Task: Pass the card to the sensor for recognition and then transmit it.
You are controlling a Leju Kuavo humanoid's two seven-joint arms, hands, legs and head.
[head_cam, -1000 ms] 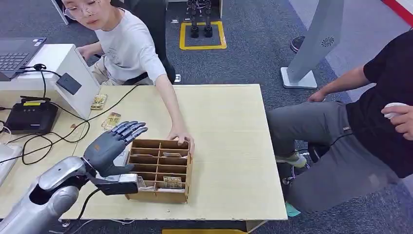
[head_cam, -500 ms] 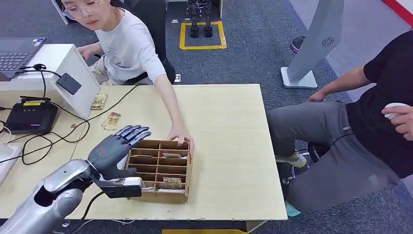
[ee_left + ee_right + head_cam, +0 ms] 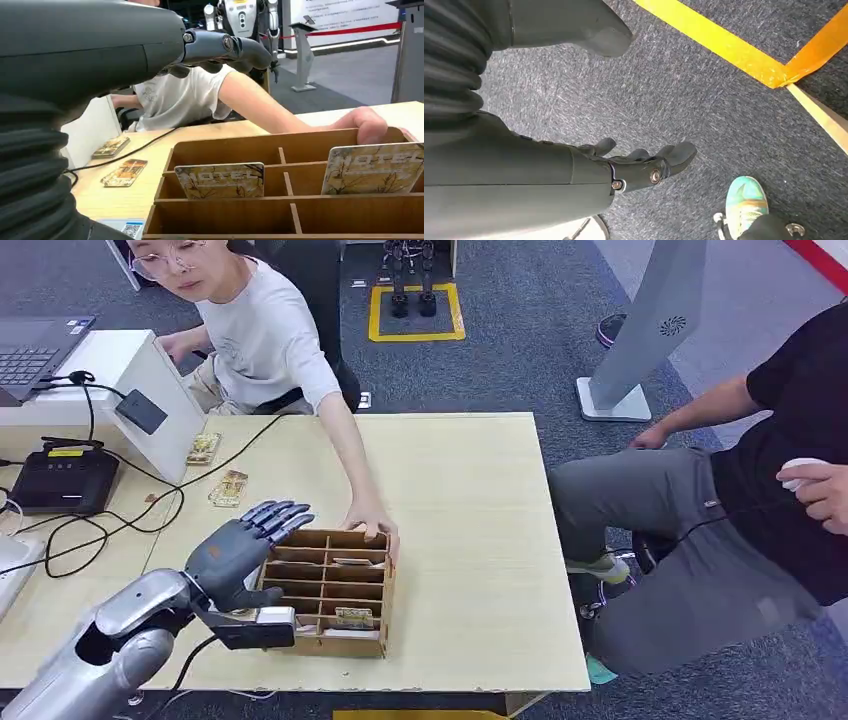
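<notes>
We see the rack [image 3: 335, 590] near the table's [image 3: 470, 540] front edge, left of its middle. Several cards stand in its slots: some [image 3: 220, 180] to the left, others [image 3: 372, 167] to the right. A person's hand [image 3: 372, 525] rests on the rack's far rim. Our left hand [image 3: 240, 550] hovers at the rack's left side. Two loose cards [image 3: 228, 487] lie far left on the table, near the reader [image 3: 141, 411].

Several patterned hotel cards [image 3: 220, 180] stand upright in separate slots of the wooden organiser [image 3: 335, 592]; black sensor [image 3: 141, 411] at ten o'clock.
</notes>
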